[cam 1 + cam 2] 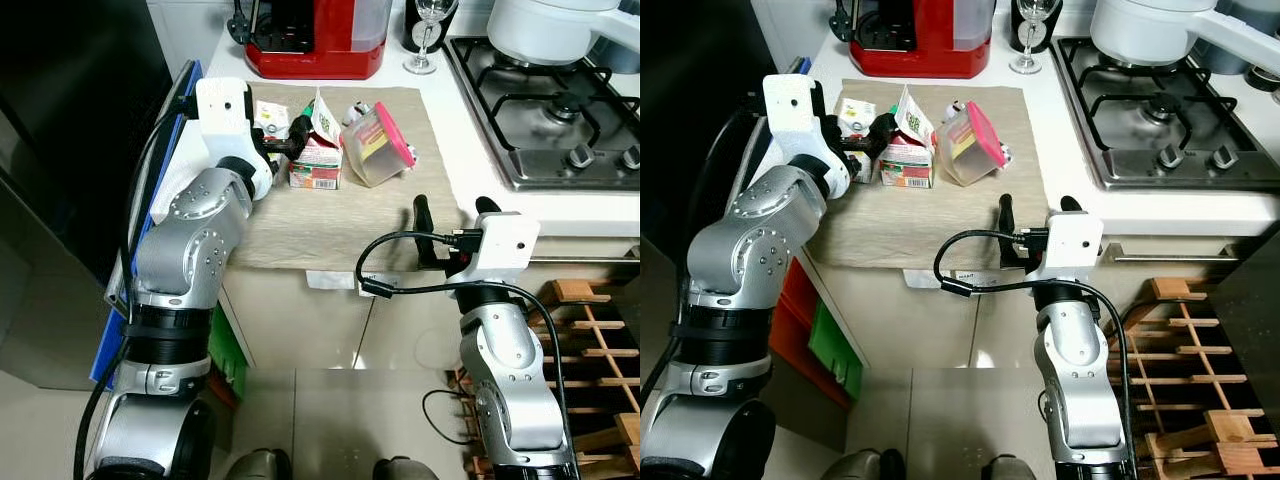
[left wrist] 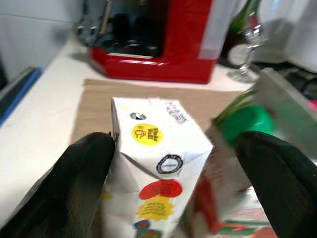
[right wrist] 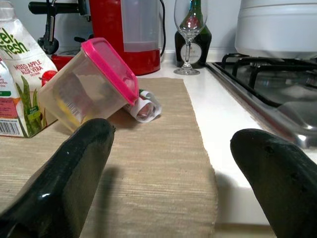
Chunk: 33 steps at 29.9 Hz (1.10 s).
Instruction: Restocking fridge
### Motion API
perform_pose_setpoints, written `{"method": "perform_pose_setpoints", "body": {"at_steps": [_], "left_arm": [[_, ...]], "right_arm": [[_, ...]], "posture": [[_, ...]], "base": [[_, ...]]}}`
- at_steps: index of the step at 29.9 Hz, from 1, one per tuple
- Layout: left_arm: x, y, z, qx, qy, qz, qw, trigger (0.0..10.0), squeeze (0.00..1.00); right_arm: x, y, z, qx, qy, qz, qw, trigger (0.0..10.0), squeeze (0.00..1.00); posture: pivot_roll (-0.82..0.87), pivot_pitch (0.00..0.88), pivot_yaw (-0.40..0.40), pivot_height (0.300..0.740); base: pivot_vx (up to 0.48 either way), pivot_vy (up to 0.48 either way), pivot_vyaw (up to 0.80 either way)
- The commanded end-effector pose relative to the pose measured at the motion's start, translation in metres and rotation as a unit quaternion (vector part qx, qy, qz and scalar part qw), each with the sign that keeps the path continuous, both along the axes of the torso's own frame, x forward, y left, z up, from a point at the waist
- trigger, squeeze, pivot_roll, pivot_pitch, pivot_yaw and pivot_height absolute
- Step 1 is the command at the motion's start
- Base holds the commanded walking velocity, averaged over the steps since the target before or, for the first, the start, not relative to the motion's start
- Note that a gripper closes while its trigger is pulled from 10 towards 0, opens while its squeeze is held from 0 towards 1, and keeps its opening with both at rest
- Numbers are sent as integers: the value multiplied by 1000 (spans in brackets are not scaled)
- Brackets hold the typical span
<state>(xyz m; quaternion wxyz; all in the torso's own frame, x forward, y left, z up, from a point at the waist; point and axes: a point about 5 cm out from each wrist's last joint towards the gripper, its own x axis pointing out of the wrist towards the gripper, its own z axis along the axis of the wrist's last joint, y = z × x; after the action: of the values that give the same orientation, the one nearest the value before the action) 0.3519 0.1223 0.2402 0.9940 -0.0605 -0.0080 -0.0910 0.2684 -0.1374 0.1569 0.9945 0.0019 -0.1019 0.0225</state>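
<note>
A small white carton [image 2: 158, 163] stands on the beige mat [image 1: 330, 220] at its back left. My left gripper [image 2: 173, 148] is open around it: one finger rests against the carton's side and the other stands well off. Right beside it is a red-and-green juice carton [image 1: 318, 152]. A clear tub with a pink lid [image 1: 378, 145] lies tilted against the juice carton. My right gripper [image 1: 455, 212] hangs open over the counter's front edge by the mat's right corner, with nothing in it.
A red coffee machine [image 1: 315, 35] and a wine glass [image 1: 425, 40] stand behind the mat. A gas hob [image 1: 550, 110] with a white pot [image 1: 550, 25] is to the right. A dark fridge front [image 1: 60, 150] is at the left and a wooden rack [image 1: 590, 330] low on the right.
</note>
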Motion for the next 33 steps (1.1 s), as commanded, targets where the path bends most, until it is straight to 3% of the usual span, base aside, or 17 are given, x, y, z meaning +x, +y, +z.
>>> {"method": "perform_pose_setpoints", "body": {"at_steps": [1, 12, 13, 14, 18, 25, 33], "left_arm": [[2, 3, -2, 9, 10, 17, 1000, 10000, 0], [4, 10, -12, 33, 20, 42, 998, 10000, 0], [5, 10, -14, 33, 21, 43, 998, 941, 0], [6, 14, -17, 32, 22, 51, 998, 0, 0], [10, 25, -17, 22, 18, 73, 997, 0, 0], [8, 23, -23, 39, 21, 70, 997, 0, 0], [10, 18, -27, 30, 12, 66, 997, 0, 0]], "right_arm": [[-1, 4, 6, 2, -9, 5, 1000, 10000, 0], [0, 3, 6, 0, -5, 4, 1000, 10000, 0], [0, 3, 6, 0, -5, 5, 1000, 10000, 0], [1, 3, 6, -1, -6, 5, 1000, 10000, 0], [1, 1, 7, -2, -6, 1, 1000, 10000, 0], [3, 1, 7, -7, -6, 4, 1000, 10000, 0], [11, -3, 10, -15, -11, 3, 1000, 10000, 0]], "posture": [[-117, 144, 65, 736], [-117, 137, 61, 736], [-117, 134, 60, 736], [-117, 134, 60, 736], [-121, 130, 59, 736], [-124, 117, 53, 736], [-129, 75, 39, 736]], "base": [[0, 0, 0], [0, 0, 0], [0, 0, 0], [0, 0, 0], [0, 0, 0], [0, 0, 0], [0, 0, 0]]}}
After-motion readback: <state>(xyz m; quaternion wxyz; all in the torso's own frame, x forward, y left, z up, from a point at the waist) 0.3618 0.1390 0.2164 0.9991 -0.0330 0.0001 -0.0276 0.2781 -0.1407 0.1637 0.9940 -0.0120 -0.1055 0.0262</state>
